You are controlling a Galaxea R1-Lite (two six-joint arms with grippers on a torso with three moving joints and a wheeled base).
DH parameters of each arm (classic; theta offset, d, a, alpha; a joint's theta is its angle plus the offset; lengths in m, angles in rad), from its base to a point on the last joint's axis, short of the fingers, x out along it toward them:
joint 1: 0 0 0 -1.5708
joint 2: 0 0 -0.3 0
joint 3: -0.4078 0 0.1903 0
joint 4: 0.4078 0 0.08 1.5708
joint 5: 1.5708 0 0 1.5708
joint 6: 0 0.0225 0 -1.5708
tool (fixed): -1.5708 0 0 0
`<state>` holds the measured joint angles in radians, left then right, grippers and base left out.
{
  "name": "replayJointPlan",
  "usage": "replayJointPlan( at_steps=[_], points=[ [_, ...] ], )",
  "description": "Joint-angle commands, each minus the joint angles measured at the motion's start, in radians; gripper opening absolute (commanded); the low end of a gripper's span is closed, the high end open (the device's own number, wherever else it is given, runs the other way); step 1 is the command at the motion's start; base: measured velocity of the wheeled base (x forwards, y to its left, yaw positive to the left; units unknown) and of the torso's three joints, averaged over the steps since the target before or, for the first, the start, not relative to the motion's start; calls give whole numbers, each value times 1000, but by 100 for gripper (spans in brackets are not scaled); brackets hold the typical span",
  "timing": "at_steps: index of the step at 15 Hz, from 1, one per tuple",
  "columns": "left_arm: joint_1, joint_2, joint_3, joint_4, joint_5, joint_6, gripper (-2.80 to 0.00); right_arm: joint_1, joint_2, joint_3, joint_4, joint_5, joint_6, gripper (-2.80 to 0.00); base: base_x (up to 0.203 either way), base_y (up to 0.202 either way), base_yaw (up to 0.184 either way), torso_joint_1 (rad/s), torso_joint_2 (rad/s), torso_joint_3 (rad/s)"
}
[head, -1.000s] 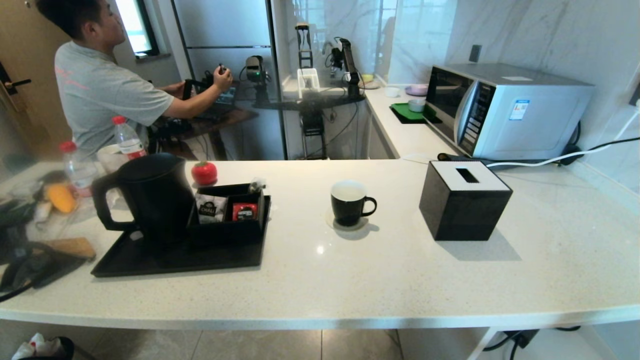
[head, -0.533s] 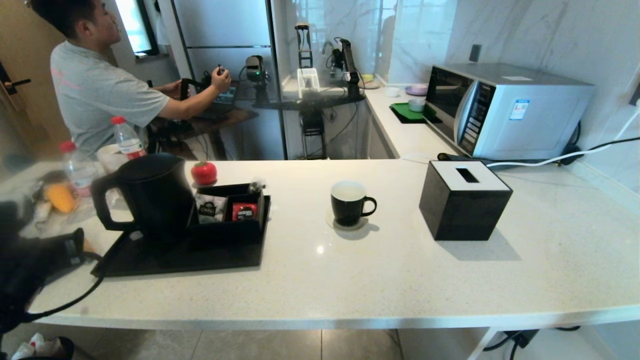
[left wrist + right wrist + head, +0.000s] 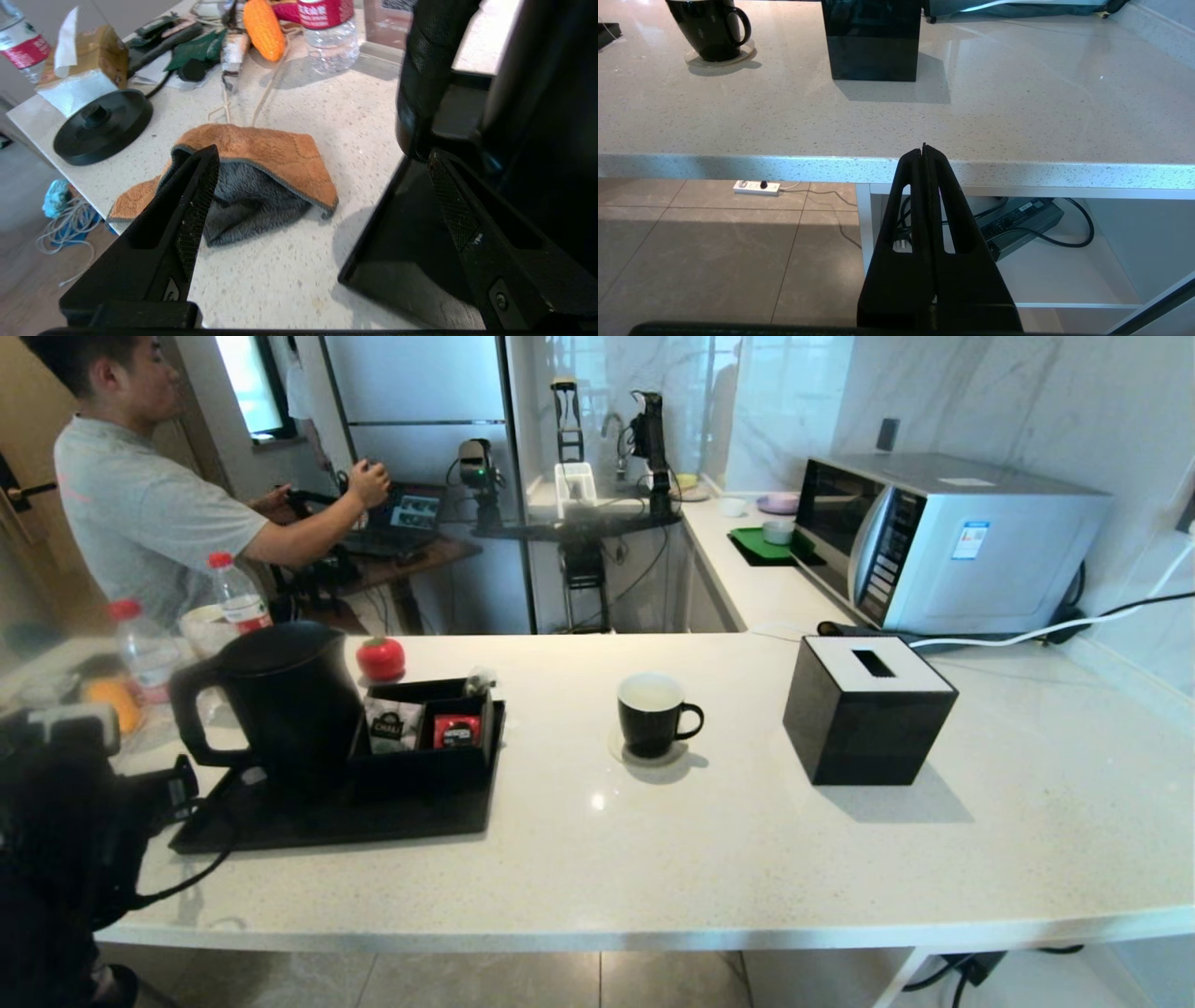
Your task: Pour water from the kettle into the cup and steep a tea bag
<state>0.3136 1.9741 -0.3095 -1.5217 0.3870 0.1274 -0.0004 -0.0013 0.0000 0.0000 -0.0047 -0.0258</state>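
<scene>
The matte black kettle (image 3: 280, 700) stands on the left end of a black tray (image 3: 327, 826), its loop handle (image 3: 420, 79) pointing left. The black cup (image 3: 651, 714), white inside, sits on a coaster at mid-counter and also shows in the right wrist view (image 3: 712, 28). A tiny pale pouch, the tea bag (image 3: 479, 683), rests on the back right corner of the sachet box. My left gripper (image 3: 322, 151) is open just left of the kettle handle, touching nothing; its arm (image 3: 65, 821) fills the lower left. My right gripper (image 3: 923, 149) is shut and empty below the counter's front edge.
A black tissue box (image 3: 868, 709) stands right of the cup, with a microwave (image 3: 943, 537) behind it. White CHALI (image 3: 394, 726) and red (image 3: 456, 731) sachets fill the box. An orange cloth (image 3: 261, 158), a black disc base (image 3: 100, 126) and bottles (image 3: 238, 593) crowd the left end.
My left arm has come down and moved right toward the kettle handle. The person behind the counter has shifted left. Kettle, cup and right arm have not moved.
</scene>
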Motion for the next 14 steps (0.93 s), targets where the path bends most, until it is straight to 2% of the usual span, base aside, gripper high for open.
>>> replayJointPlan(
  at_steps=[1,5,7,14],
  points=[
    [5,27,-34,-48,23,0,0,0,1,0,0,0,-1,-280,0,0,0,0,0,0],
    [7,37,-69,-48,59,-12,0,0,1,0,0,0,-1,-280,0,0,0,0,0,0],
    [15,50,-80,-48,72,-41,0,0,1,0,0,0,-1,-280,0,0,0,0,0,0],
    [12,69,-96,-48,73,-112,0,-1,1,0,0,0,-1,-280,0,0,0,0,0,0]
  ],
)
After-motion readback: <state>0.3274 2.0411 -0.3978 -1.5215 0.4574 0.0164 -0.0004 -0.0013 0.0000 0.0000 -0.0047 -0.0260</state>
